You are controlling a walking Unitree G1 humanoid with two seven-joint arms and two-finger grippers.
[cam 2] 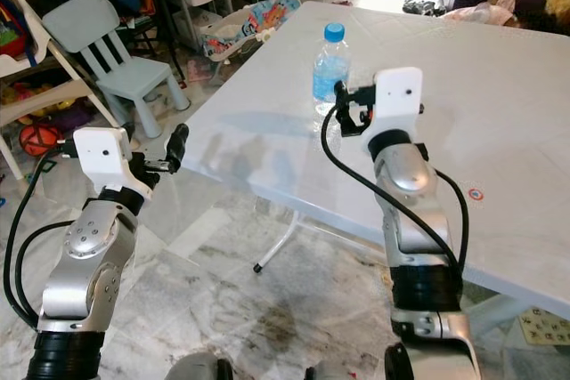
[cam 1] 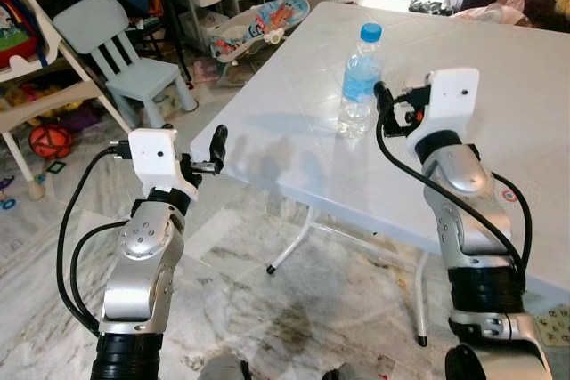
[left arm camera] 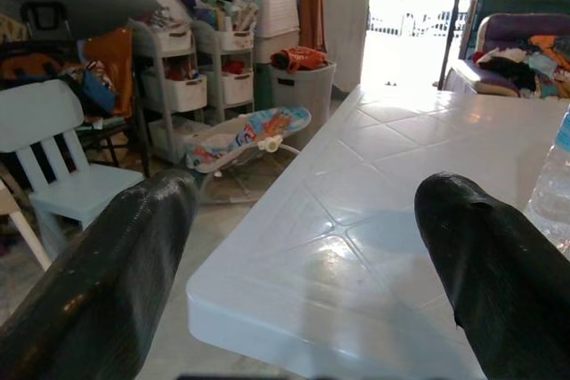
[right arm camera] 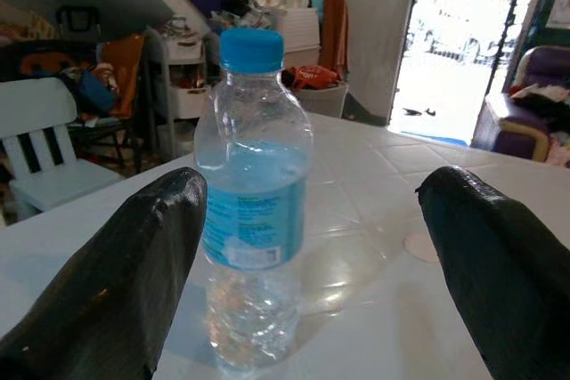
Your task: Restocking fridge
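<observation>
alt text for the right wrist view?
A clear water bottle with a blue cap stands upright on a white table, framed between the right gripper's open black jaws, untouched. Behind are a pale chair, storage shelves and a bright doorway.

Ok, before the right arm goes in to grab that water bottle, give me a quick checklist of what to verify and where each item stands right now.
1. Water bottle upright on the white table, blue cap on: ok.
2. Right gripper open, wide enough for the bottle: ok.
3. Bottle centred between the right fingers: not ok; in the right wrist view it sits nearer one finger.
4. Fingers not yet touching the bottle: ok; a gap shows on the right side only.
5. Table around the bottle free of anything to knock: ok.
6. Left gripper out of the way: ok; it is open by the table's near corner, apart from the bottle.
</observation>
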